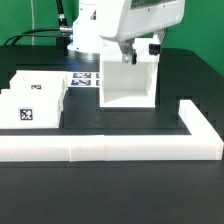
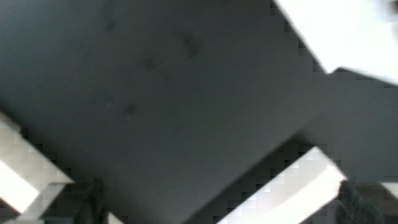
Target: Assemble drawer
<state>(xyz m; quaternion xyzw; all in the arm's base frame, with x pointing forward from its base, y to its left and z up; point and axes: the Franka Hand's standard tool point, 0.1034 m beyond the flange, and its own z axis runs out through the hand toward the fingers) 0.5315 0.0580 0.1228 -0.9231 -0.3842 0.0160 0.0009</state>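
Hovering the pincer (image 1: 127, 57) at the top rim of the housing (image 1: 127, 90), its fingers being apart; probably needing squaring over one wall first.

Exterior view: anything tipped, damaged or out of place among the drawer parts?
Nothing stands out. The housing stands upright, the two trays sit level on the exterior view's left, and the gripper is at the housing's top edge.
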